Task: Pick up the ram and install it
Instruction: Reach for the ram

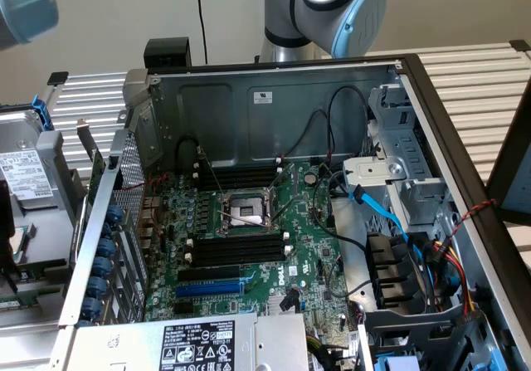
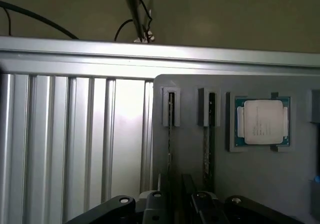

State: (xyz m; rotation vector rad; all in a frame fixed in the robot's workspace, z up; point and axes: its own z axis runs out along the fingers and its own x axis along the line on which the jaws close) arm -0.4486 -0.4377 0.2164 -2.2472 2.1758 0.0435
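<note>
Two ram sticks stand on edge in the slots of a grey holder tray (image 2: 190,154) in the wrist view: one thin stick (image 2: 170,134) and a second stick (image 2: 210,134) beside it. My gripper (image 2: 179,206) hovers just before them, its fingers (image 2: 155,204) spread apart with nothing between them, touching neither stick. In the exterior view the open computer case (image 1: 274,105) lies on its side, with the motherboard's black memory slots (image 1: 236,251) on either side of the processor socket (image 1: 245,213).
A processor chip (image 2: 262,122) sits in a recess of the same tray. The tray rests on a ribbed metal table (image 2: 75,149). Inside the case are a blue expansion slot (image 1: 211,288), loose cables (image 1: 390,222), a drive cage (image 1: 406,172) and the power supply (image 1: 199,342).
</note>
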